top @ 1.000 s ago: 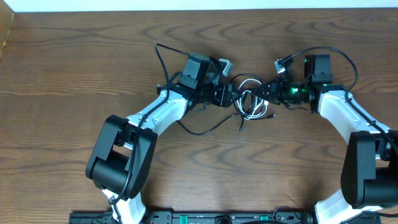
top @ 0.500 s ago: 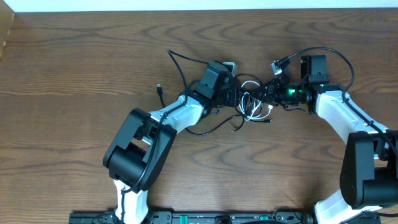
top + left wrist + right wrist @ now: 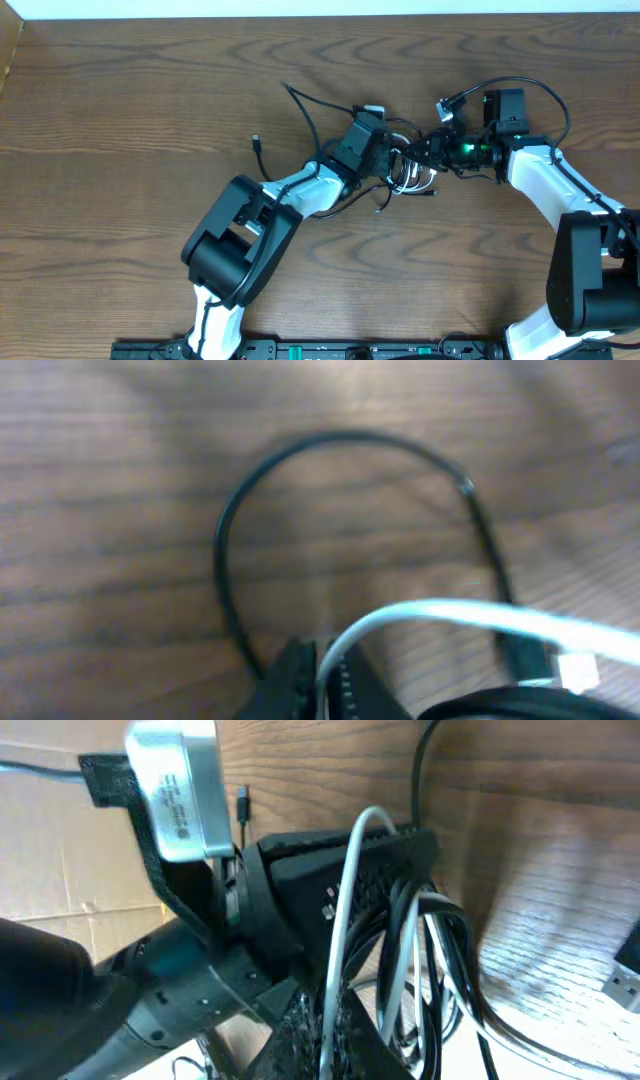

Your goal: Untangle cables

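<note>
L gripper [image 3: 322,668] clamps white cable [image 3: 450,615]; R gripper [image 3: 322,1042] pinches it too. Black cable [image 3: 225,550] tangled w/ it, so untangling looks barely begun.

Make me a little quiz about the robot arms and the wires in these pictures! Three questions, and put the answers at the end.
1. True or false: the left gripper is wide open, with nothing between its fingers.
2. What is the left gripper pinching? A) the white cable B) a spoon C) nothing at all
3. Fill the gap: in the left wrist view, the black cable curves in a big ____ on the table, beyond the white cable.

Key
1. False: it is shut.
2. A, the white cable.
3. loop
</note>
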`<state>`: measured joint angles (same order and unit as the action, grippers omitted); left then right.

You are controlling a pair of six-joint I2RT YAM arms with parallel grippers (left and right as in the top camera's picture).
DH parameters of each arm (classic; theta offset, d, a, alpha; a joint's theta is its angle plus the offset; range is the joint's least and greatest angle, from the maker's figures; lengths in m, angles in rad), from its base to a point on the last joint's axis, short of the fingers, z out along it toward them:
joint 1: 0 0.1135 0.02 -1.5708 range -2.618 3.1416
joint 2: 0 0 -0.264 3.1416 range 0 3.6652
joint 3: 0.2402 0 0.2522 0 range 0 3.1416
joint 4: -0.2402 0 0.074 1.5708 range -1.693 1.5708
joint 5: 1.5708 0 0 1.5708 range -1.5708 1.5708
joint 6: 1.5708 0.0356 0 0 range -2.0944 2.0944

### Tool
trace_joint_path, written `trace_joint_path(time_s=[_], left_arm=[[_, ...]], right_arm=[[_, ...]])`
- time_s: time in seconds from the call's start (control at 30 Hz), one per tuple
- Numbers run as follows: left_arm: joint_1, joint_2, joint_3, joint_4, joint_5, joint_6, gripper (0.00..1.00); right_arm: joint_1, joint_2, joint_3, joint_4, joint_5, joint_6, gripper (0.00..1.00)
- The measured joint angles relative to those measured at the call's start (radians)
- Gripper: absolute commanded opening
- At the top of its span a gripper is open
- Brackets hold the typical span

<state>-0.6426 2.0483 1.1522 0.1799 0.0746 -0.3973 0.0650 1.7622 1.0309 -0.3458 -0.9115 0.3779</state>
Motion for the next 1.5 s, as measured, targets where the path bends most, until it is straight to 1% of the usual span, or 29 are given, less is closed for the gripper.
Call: trace_joint_path(time_s=[0.1, 0.17, 0.27, 0.3, 0.4, 0.47, 0.5, 0.57, 0.63, 0.8, 0.87, 0.9, 0.97, 1.07, 1.17, 1.33, 1.43, 1.5], left_arm=[[0.007, -0.014, 0.0, -0.023, -0.026, 0.001, 0.08], [0.021, -0.063, 0.0, -0.062, -0.044, 0.005, 0.07], [0.061, -0.241, 0.0, -0.163, -0.045, 0.009, 0.08], [0.08, -0.335, 0.0, -0.2, -0.035, 0.015, 0.07], [0.103, -0.518, 0.0, -0.229, -0.033, 0.044, 0.07], [0.102, -0.647, 0.0, -0.229, -0.031, 0.063, 0.07], [0.102, -0.682, 0.001, -0.229, -0.028, 0.066, 0.07], [0.102, -0.729, 0.001, -0.232, -0.025, 0.072, 0.07], [0.102, -0.769, 0.001, -0.231, -0.013, 0.079, 0.08], [0.102, -0.795, 0.001, -0.214, 0.006, 0.083, 0.08], [0.102, -0.795, 0.001, -0.212, 0.007, 0.082, 0.07], [0.102, -0.795, 0.001, -0.213, 0.009, 0.08, 0.07], [0.102, -0.795, 0.001, -0.213, 0.01, 0.08, 0.07], [0.102, -0.795, 0.001, -0.214, 0.014, 0.08, 0.08], [0.102, -0.795, 0.001, -0.23, 0.018, 0.076, 0.08], [0.102, -0.793, 0.001, -0.261, 0.019, 0.055, 0.08], [0.102, -0.793, 0.001, -0.259, 0.021, 0.053, 0.08], [0.102, -0.793, 0.001, -0.258, 0.021, 0.049, 0.08]], right_arm=[[0.0, 0.0, 0.0, -0.057, 0.061, -0.001, 0.04], [0.0, 0.0, 0.0, -0.082, 0.121, 0.002, 0.07], [0.006, -0.001, 0.0, -0.126, 0.295, 0.038, 0.09], [0.007, -0.001, 0.0, -0.135, 0.341, 0.048, 0.1], [0.008, -0.001, 0.0, -0.136, 0.446, 0.065, 0.15], [0.008, -0.001, 0.0, -0.136, 0.514, 0.076, 0.2], [0.008, -0.001, 0.0, -0.136, 0.531, 0.077, 0.24], [0.008, -0.001, 0.0, -0.132, 0.547, 0.072, 0.28], [0.008, -0.002, 0.0, -0.116, 0.54, 0.053, 0.38], [0.008, -0.013, 0.0, -0.063, 0.357, -0.037, 0.54], [0.01, -0.05, 0.002, -0.061, 0.265, -0.063, 0.54], [0.01, -0.058, 0.003, -0.061, 0.252, -0.066, 0.55], [0.01, -0.124, 0.022, -0.06, 0.173, -0.068, 0.55], [0.012, -0.183, 0.043, -0.023, 0.119, -0.055, 0.54], [0.029, -0.229, 0.055, 0.059, 0.075, 0.003, 0.53], [0.082, -0.231, 0.056, 0.231, 0.047, 0.101, 0.52], [0.13, -0.231, 0.057, 0.273, 0.07, 0.127, 0.44], [0.169, -0.231, 0.056, 0.282, 0.096, 0.135, 0.33]])
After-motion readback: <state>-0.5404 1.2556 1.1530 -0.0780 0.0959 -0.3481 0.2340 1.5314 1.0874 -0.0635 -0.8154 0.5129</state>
